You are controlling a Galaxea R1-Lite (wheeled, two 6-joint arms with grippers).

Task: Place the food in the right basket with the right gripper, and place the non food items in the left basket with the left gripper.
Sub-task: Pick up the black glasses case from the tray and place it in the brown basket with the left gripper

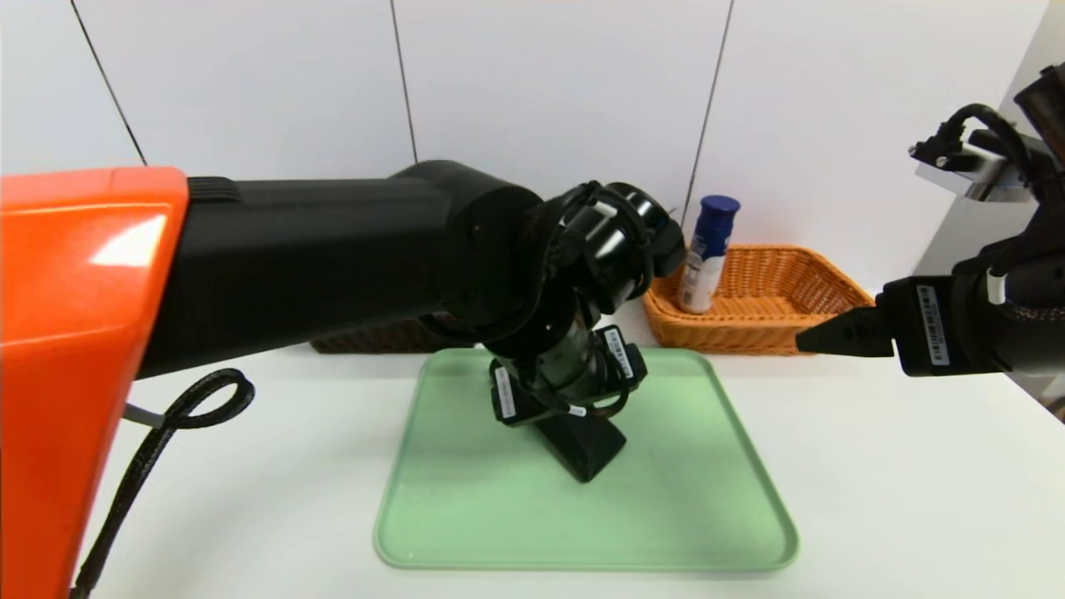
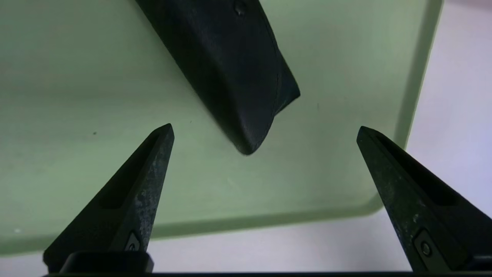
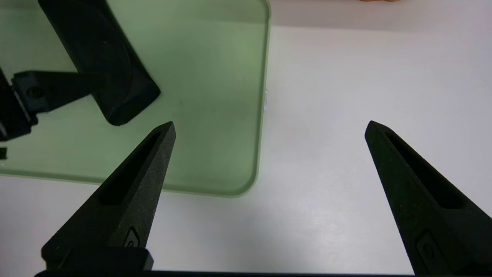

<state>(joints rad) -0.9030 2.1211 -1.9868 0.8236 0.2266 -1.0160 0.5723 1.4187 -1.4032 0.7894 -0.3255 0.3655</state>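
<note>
The food bottle (image 1: 705, 254), with a dark blue cap and a white label, stands leaning in the left end of the orange right basket (image 1: 774, 291). A black non food item (image 1: 591, 453) (image 2: 230, 69) (image 3: 111, 77) lies on the green tray (image 1: 466, 532). My left gripper (image 1: 570, 416) (image 2: 265, 130) hangs low over the tray, open wide, its tips on either side of the item's near end and just short of it. The dark brown left basket (image 1: 374, 339) is mostly hidden behind my left arm. My right gripper (image 1: 832, 337) (image 3: 269, 127) hovers open and empty over the table, right of the tray.
The green tray's corner (image 3: 246, 184) shows between the right gripper's fingers, far below them. A white table (image 1: 899, 499) runs around the tray. A white panelled wall stands behind the baskets. The orange arm shell (image 1: 75, 333) fills the left of the head view.
</note>
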